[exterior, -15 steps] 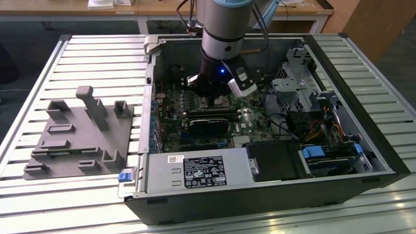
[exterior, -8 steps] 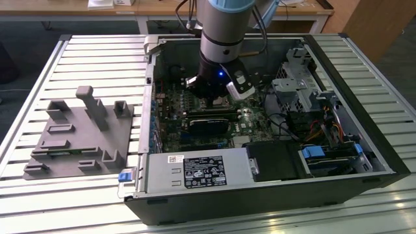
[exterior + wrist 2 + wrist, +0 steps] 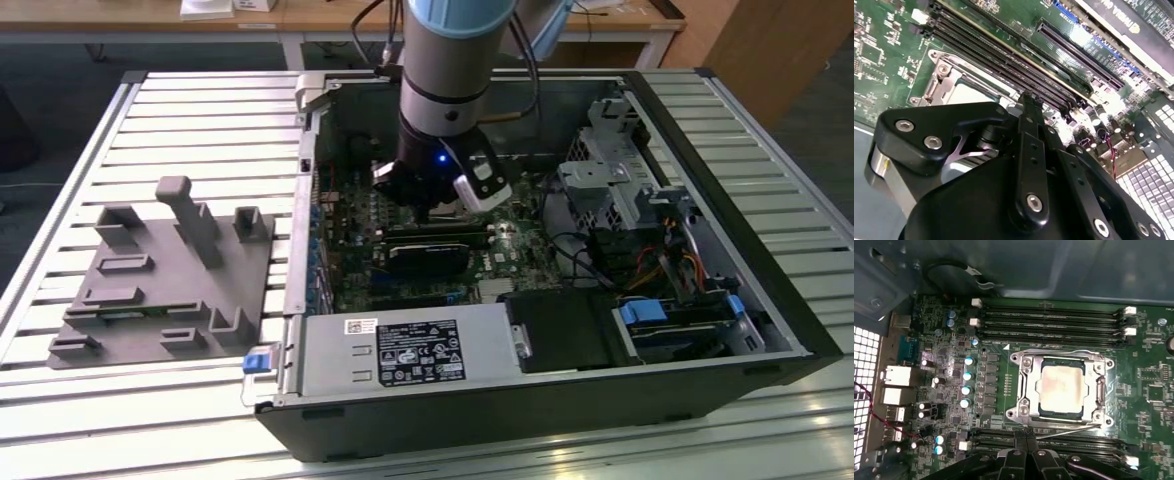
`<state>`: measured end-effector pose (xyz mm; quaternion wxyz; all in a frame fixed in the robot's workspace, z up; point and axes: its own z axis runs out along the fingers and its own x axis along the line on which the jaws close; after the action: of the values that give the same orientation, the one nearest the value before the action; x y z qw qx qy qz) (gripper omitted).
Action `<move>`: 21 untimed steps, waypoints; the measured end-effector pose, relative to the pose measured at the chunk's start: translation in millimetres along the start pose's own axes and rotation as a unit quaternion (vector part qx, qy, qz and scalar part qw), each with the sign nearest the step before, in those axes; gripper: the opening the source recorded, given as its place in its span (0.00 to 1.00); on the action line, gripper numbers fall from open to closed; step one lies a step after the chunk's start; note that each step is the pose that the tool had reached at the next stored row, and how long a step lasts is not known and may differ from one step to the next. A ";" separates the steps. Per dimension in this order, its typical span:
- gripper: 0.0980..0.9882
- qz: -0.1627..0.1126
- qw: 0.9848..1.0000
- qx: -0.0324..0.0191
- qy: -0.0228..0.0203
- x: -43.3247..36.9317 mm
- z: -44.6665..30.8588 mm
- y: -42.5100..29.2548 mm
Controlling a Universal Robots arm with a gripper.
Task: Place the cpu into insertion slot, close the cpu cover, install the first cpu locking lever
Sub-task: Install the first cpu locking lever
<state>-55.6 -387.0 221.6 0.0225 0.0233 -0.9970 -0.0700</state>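
Slatted metal tabletop (image 3: 174, 110) carries an open computer case (image 3: 747, 230) lying on its side, with a grey fixture block (image 3: 160, 285) beside it toward the exterior view's left; wooden desks stand behind. Down into the case reaches the arm, its gripper (image 3: 441, 205) low over the green motherboard (image 3: 1149, 375) (a small blue light glows on its body). In the first wrist view the cpu (image 3: 1061, 389) sits flat in the insertion slot (image 3: 1041, 410), its pale silver top showing through the square cut-out of the cpu cover (image 3: 1026, 382), which lies closed down around it; a thin locking lever (image 3: 1069, 430) runs along the socket's edge nearest the gripper. The black fingers (image 3: 1021, 452) appear drawn together with their tips side by side, just short of that lever and apparently holding nothing; contact with it cannot be told. Long black memory slots (image 3: 1054, 322) flank the socket on both sides.
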 end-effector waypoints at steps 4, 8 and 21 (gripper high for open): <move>0.01 0.000 1.000 -0.003 0.000 1.1 6.1 -1.0; 0.01 -0.001 1.000 -0.013 -0.001 1.5 9.8 -1.9; 0.01 -0.003 0.998 -0.058 -0.003 5.4 8.8 -18.5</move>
<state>-60.6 -404.4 210.5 0.0211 0.0246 -0.9912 -0.1281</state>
